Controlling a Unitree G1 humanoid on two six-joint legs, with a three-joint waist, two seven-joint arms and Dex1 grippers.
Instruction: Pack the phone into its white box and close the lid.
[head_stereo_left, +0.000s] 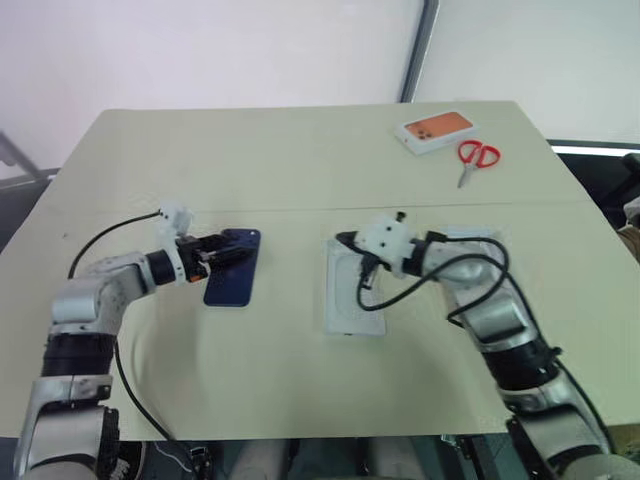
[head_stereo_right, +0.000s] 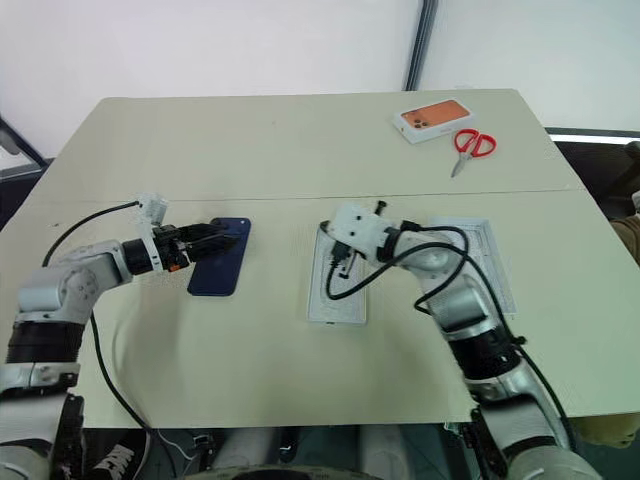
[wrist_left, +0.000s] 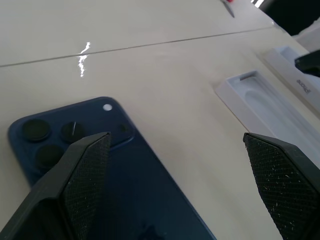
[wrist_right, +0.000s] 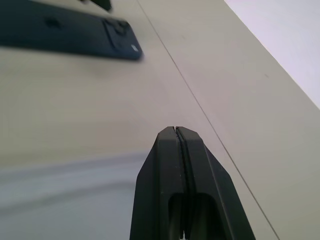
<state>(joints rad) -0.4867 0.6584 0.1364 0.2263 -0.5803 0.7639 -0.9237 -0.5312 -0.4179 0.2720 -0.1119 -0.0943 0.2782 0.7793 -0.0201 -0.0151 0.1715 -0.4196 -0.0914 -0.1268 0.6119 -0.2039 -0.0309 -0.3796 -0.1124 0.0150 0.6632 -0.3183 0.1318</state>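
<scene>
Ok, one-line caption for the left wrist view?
Open left hand above the dark blue phone, lying camera-side up on the table.

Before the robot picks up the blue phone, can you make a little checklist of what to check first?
1. Left gripper open: ok, fingers spread wide.
2. Left gripper lined up with the phone: ok, it is over the phone's far end.
3. Phone free on the table: ok, nothing on it.
4. Right gripper out of the way: ok, shut and over the white tray, away from the phone.
5. Which white piece is the box: cannot tell.
</scene>
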